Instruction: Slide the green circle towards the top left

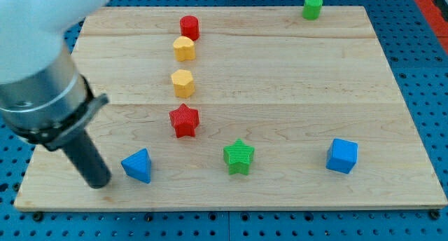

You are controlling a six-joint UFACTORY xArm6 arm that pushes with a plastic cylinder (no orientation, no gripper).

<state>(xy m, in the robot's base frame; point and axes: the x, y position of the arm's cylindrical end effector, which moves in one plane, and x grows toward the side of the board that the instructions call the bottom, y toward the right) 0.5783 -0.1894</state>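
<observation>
I work in a robotics lab: a pale wooden surface [280, 80] sits on a blue perforated mounting board [420, 73], strewn with small coloured test blocks.

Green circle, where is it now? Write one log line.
green circle: view's top right, untouched | my tip: bottom left, beside blue triangle | push: not started

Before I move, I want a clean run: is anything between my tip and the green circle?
Yes. My tip is at the view's bottom left, the green circle at the top right. On or close to the diagonal between them are the blue triangle, red star and lower yellow block.
</observation>
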